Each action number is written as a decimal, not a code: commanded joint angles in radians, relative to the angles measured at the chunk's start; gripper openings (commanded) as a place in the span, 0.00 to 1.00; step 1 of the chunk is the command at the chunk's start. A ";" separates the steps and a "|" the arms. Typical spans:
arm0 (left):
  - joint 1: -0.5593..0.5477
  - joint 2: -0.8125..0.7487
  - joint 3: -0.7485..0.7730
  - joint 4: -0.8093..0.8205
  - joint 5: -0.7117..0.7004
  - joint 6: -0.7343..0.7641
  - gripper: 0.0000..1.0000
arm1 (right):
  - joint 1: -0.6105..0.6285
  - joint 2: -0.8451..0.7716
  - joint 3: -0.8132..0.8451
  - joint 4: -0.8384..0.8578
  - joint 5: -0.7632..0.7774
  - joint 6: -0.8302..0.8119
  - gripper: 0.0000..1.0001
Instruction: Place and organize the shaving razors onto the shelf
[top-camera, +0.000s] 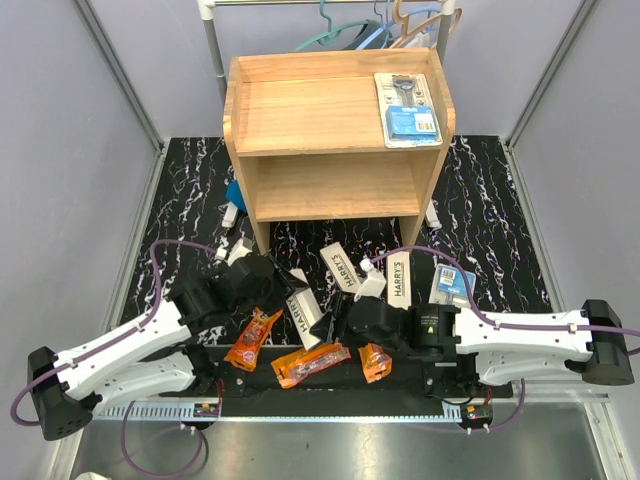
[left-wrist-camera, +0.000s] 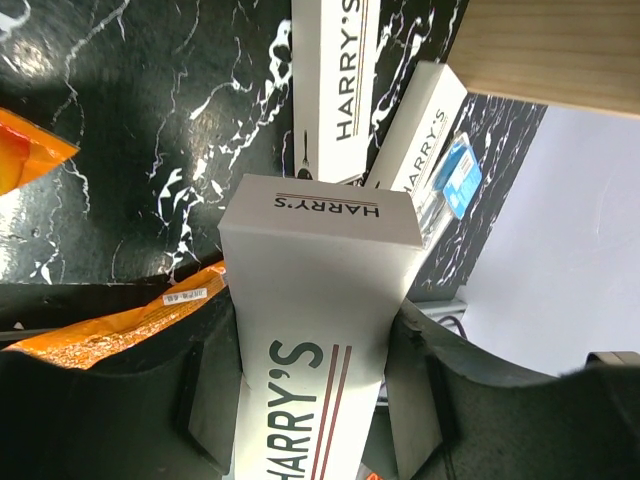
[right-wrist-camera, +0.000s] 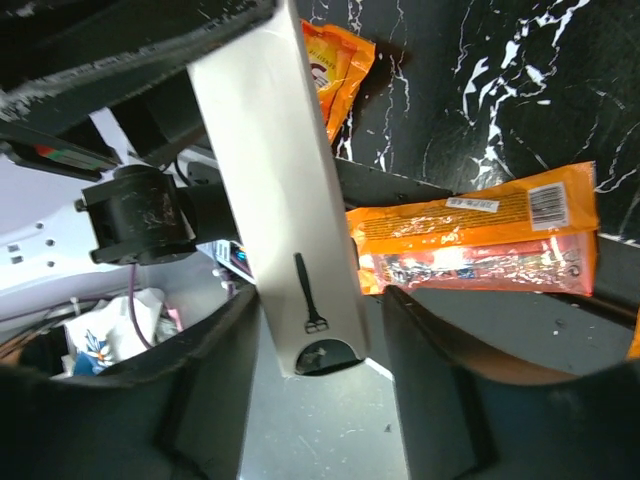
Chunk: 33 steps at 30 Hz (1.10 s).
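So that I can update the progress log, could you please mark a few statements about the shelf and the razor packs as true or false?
1. A blister pack lies on top of the shelf. True.
2. A white box sits on the lower tier. False: the lower tier looks bare.
3. The left gripper has a white box between its fingers. True.
4. Every orange packet is on the shelf. False: three orange packets lie on the table near the arms.
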<state>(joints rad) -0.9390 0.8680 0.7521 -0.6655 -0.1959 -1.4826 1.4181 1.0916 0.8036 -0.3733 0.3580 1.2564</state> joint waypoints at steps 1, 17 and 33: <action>0.002 -0.001 -0.005 0.106 0.044 -0.016 0.00 | 0.005 -0.015 -0.012 0.053 0.055 0.011 0.55; 0.002 -0.050 -0.017 0.132 0.015 -0.036 0.00 | 0.007 0.028 -0.014 0.096 -0.002 -0.002 0.44; 0.002 -0.057 -0.014 0.139 0.027 0.013 0.45 | 0.007 -0.013 -0.040 0.094 0.010 0.012 0.13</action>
<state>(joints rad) -0.9390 0.8330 0.7197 -0.6250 -0.1745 -1.4845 1.4242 1.1034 0.7692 -0.2905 0.3313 1.2312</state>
